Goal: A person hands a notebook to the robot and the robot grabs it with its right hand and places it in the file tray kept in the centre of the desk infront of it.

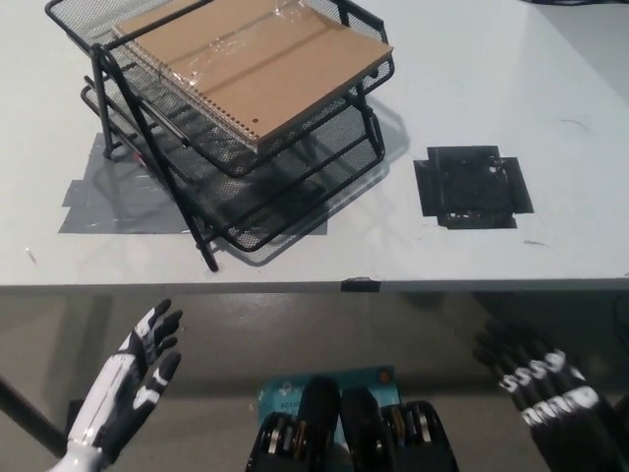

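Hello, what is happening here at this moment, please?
Nothing is being handled right now. The brown spiral notebook already lies in the top level of the black mesh file tray on the white desk. Both robot hands are below the desk edge and hold nothing: the white left hand at the lower left, the black right hand at the lower right, fingers apart.

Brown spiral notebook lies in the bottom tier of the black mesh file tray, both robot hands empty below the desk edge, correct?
Not quite. The head view shows the brown spiral notebook in the top tier of the black mesh file tray. The white left hand and black right hand are indeed empty, below the desk edge.
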